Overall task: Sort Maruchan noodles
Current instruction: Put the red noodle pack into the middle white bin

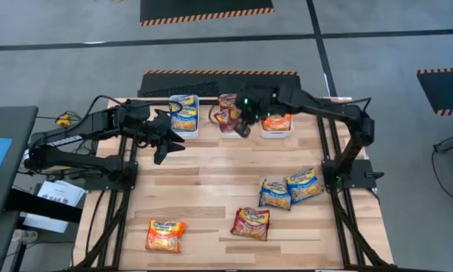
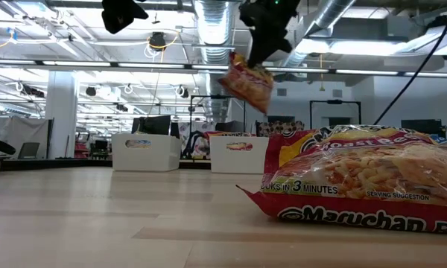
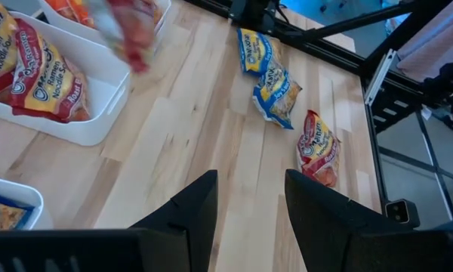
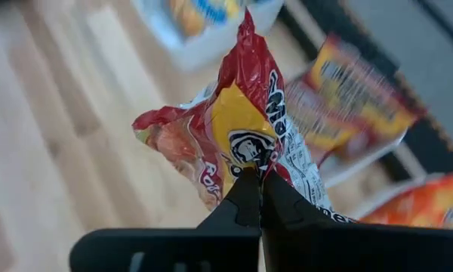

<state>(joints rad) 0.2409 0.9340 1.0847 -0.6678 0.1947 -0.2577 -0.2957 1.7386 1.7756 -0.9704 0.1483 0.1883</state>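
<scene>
Wooden tabletop [image 1: 211, 189] with three white bins [image 1: 230, 125] along its far edge: the right gripper [image 1: 244, 125] reaches over the middle bin, its fingers pinched tight on a maroon Maruchan packet [image 2: 247, 80] that hangs in the air above it. The left gripper [image 1: 163, 149] hovers near the left bin with fingers [image 3: 195, 208] apart, holding nothing. Loose packets lie on the near table: two blue ones [image 1: 291, 189] side by side, a maroon one [image 1: 251, 223] and an orange one [image 1: 165, 234].
</scene>
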